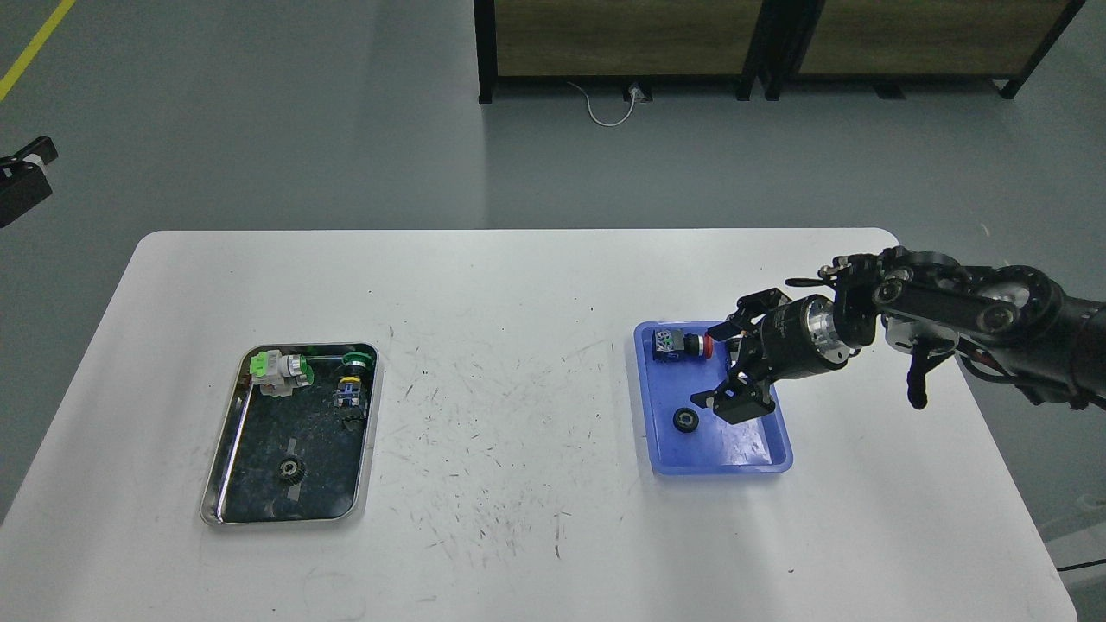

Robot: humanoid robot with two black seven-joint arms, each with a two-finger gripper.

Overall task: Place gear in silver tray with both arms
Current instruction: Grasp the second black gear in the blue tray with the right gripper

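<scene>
The silver tray (370,432) lies on the left of the white table. A small dark gear (290,468) lies on its floor near the front. A second black gear (685,420) lies in the blue plastic tray (778,458) on the right. My right gripper (721,367) hangs open over the blue tray, its lower finger just right of that gear and not touching it. My left gripper (22,186) is only partly in view at the far left edge, high and away from the table; its fingers cannot be told apart.
The silver tray also holds a green and white part (276,370) and a small switch (350,380) at its back. A red-capped button (684,344) lies at the back of the blue tray. Dark shelving (622,43) stands on the floor beyond the table.
</scene>
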